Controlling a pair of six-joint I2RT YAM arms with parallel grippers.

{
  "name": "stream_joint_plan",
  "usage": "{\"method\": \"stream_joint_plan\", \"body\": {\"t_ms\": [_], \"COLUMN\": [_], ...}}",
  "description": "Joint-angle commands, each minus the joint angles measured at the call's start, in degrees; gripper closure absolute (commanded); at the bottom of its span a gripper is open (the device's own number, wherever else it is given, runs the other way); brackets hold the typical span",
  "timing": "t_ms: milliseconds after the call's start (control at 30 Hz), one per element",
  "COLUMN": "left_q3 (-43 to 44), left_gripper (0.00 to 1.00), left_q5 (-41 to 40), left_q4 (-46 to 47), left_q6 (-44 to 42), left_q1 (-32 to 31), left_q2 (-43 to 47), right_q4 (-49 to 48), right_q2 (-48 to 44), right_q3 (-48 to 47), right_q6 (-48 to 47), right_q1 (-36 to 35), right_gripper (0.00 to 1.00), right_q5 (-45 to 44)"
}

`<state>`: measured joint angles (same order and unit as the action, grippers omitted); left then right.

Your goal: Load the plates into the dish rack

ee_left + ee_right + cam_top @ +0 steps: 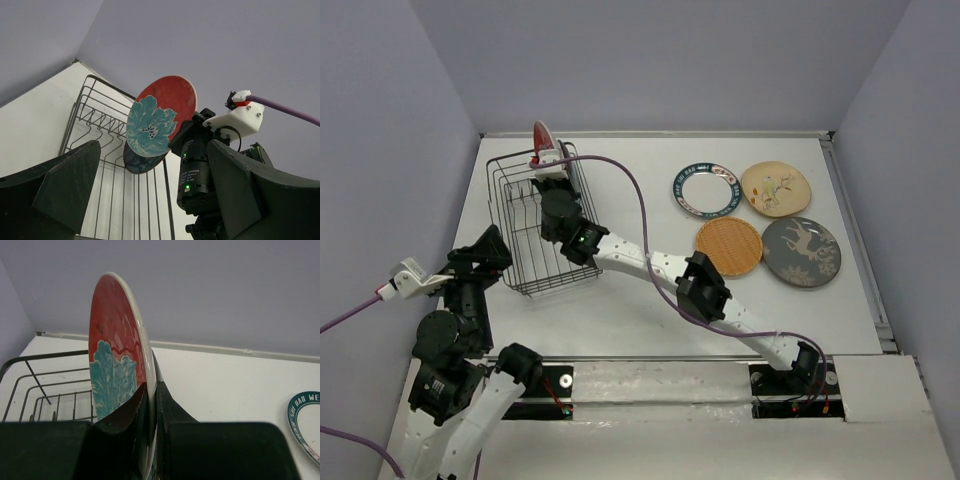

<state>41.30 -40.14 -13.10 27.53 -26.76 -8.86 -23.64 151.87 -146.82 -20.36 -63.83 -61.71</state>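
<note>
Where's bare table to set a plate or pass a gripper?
Free: near-right white table, in front of the orange woven plate and grey deer plate; far gap between the dark wire dish rack and white dark-rimmed plate. Crowded: far-right corner.

A high fixed camera is looking down over the whole tabletop (620,320) from its near edge. Both wrist cameras are framing the red plate (115,365) over the rack (100,125): left tilting upward from nearby, right pressing close, edge-on.

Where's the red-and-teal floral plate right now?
Top view, far left: the red-and-teal floral plate is held on edge in the right gripper, over the far end of the dish rack.
</note>
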Motion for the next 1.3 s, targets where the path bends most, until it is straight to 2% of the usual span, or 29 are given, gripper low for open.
{"method": "stream_joint_plan", "body": {"t_ms": [0,267,533,667,900,1100,1267], "left_q3": [1.59,0.89,0.71,0.54,0.27,0.01,-0.17], "left_gripper": [0.01,0.01,0.01,0.01,0.01,0.01,0.01], "left_q5": [-1.17,-0.11,0.59,1.55,2.87,4.02,4.45], "left_q4": [2.55,3.35,3.61,3.79,4.23,4.84,5.45], "left_q6": [0.68,0.24,0.16,0.16,0.16,0.24,0.16], "left_q1": [-0.39,-0.39,-0.31,-0.22,0.31,1.01,1.89], "left_q2": [-0.02,0.51,0.07,-0.28,-1.33,-3.0,-4.14], "right_q4": [-10.3,-7.83,-5.02,1.82,3.25,5.78,8.87], "right_q2": [-2.28,0.71,-2.28,-4.13,-9.39,-10.9,-13.44], "right_q3": [-2.86,-0.49,9.09,12.95,23.58,25.36,28.86], "right_q6": [3.21,4.89,7.08,10.59,13.76,11.48,15.96], "right_q1": [-0.06,-1.73,-1.73,-1.73,-1.73,-1.73,-1.73], "right_gripper": [0.93,0.93,0.93,0.93,0.79,0.64,0.62], "right_q5": [-2.36,-2.54,-0.87,2.03,4.75,5.9,8.8]}}
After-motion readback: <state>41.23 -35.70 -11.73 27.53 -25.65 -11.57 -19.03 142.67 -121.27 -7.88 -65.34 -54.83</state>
